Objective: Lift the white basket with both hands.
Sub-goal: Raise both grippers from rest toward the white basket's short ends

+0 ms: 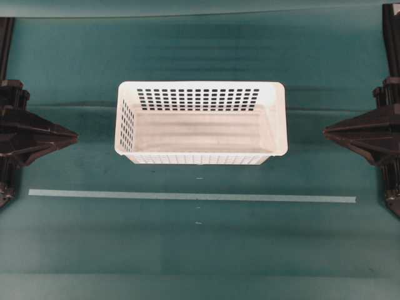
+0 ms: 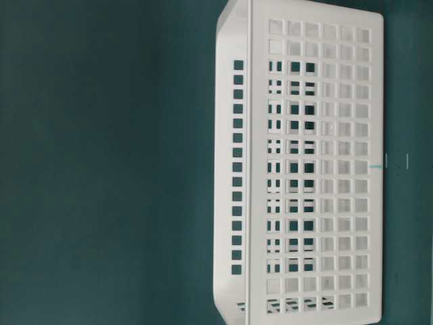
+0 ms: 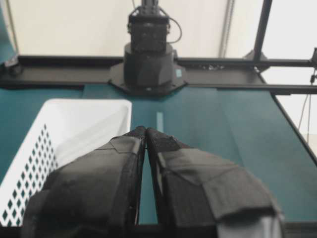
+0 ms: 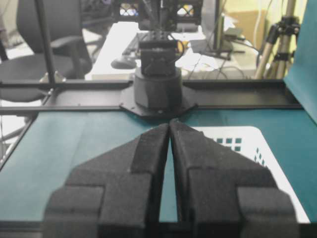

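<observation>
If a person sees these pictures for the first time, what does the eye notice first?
First, the white basket, empty, in the middle of the green table. Next, the two black arms at the sides: the left end effector and the right end effector point at the basket, slightly open, and touch nothing. A pale tape strip lies in front of the basket.

From my remote station, the bench (image 1: 81,250) shows a dark teal surface crossed by a pale strip of tape (image 1: 187,196) running left to right. A black frame rail (image 3: 233,63) borders its far edge, with a black upright post (image 3: 262,27) rising beside a plain cream wall (image 3: 69,25). Bright daylight washes in at the right of that wall. On the opposite side I see a black office chair (image 4: 54,34), a cluttered white desk (image 4: 119,44) and a tripod (image 4: 280,37).
</observation>
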Controlling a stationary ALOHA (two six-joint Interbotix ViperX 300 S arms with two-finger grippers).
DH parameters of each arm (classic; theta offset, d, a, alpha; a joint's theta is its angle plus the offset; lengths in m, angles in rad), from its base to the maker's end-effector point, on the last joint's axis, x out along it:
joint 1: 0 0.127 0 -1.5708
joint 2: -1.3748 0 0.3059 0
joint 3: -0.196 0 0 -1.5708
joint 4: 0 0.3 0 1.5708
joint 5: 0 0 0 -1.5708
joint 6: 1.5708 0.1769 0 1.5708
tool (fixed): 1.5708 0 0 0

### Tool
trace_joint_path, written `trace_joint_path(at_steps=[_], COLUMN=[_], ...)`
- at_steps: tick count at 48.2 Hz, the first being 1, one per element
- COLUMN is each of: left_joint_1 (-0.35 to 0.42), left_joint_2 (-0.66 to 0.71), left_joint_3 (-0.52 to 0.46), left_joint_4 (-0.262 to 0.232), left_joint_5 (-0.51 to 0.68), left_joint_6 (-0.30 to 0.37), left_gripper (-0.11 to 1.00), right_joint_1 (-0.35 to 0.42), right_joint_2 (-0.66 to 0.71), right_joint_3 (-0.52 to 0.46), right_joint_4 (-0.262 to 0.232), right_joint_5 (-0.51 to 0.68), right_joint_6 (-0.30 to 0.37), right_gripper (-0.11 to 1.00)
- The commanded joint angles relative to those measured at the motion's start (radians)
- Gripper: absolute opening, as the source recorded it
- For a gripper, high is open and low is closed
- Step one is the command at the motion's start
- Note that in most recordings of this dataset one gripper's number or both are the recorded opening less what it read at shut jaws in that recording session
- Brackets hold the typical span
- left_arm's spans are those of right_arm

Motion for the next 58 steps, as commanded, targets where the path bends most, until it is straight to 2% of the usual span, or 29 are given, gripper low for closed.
trace_joint_path(at_steps=[1, 3, 8, 12, 16, 19, 28, 34, 41, 48, 58], left_joint_1=[0.006, 0.011, 0.015, 0.017, 0.028, 0.037, 0.077, 0.091, 0.103, 0.124, 0.183], left_joint_2=[0.006, 0.006, 0.006, 0.006, 0.011, 0.02, 0.083, 0.127, 0.181, 0.225, 0.273], left_joint_3=[-0.025, -0.032, -0.063, -0.091, -0.129, -0.161, -0.249, -0.287, -0.337, -0.376, -0.408], left_joint_4=[0.014, 0.012, 0.014, 0.014, 0.014, 0.014, 0.014, 0.015, 0.017, 0.017, 0.017], left_joint_5=[0.025, 0.043, 0.11, 0.158, 0.213, 0.262, 0.44, 0.535, 0.601, 0.644, 0.738], left_joint_6=[-0.044, -0.072, -0.153, -0.21, -0.279, -0.344, -0.586, -0.712, -0.821, -0.92, -1.04], left_gripper=[0.14, 0.13, 0.0, -0.05, -0.05, -0.05, -0.05, -0.05, -0.05, -0.05, -0.05], right_joint_1=[-0.009, -0.017, -0.054, -0.086, -0.155, -0.215, -0.333, -0.359, -0.379, -0.403, -0.413], right_joint_2=[0.005, 0.005, 0.009, 0.018, 0.043, 0.066, 0.189, 0.284, 0.377, 0.436, 0.488], right_joint_3=[-0.021, -0.035, -0.074, -0.117, -0.178, -0.222, -0.367, -0.436, -0.482, -0.525, -0.566], right_joint_4=[0.017, 0.084, 0.235, 0.304, 0.38, 0.413, 0.413, 0.4, 0.382, 0.339, 0.232], right_joint_5=[-0.006, 0.011, 0.104, 0.225, 0.368, 0.474, 0.811, 0.923, 1.003, 1.089, 1.216], right_joint_6=[0.018, 0.029, 0.081, 0.114, 0.167, 0.218, 0.359, 0.428, 0.529, 0.646, 0.819], right_gripper=[0.14, 0.12, -0.01, -0.03, -0.03, -0.03, -0.03, -0.03, -0.03, -0.03, -0.03])
